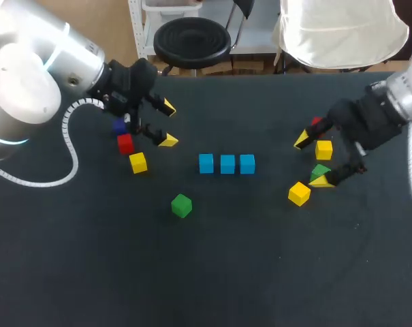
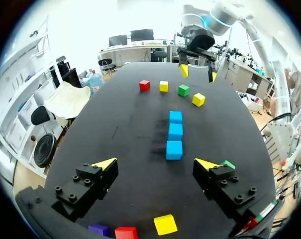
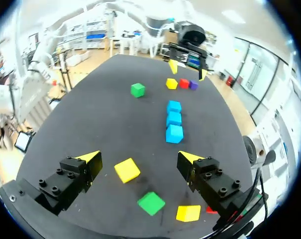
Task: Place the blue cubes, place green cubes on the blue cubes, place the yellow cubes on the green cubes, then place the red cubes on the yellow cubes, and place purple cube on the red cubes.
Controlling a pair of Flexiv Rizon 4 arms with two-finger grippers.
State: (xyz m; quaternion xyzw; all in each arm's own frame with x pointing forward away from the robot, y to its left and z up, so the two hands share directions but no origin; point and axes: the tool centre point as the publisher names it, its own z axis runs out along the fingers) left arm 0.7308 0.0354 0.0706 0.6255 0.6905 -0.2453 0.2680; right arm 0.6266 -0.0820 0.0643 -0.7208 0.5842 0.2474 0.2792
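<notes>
Head view: three blue cubes (image 1: 227,163) stand in a row mid-bench (image 1: 206,286). The left hand (image 1: 168,124) is spread (fingers wide apart) just right of the red cube (image 1: 125,143), and the right hand (image 1: 312,160) is spread too.

Left wrist view: the blue row lies ahead of the hand.

Right wrist view: a yellow cube (image 3: 127,170) lies between the fingers, apart from both, with a green cube (image 3: 151,202) under the hand.

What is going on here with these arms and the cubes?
Two robot arms are set to stack coloured cubes. Three blue cubes lie in a row in the middle, with nothing on them yet. The left pincer is open beside the red cube, holding nothing. The right pincer is open over a green cube. The lone green cube lies apart.
</notes>
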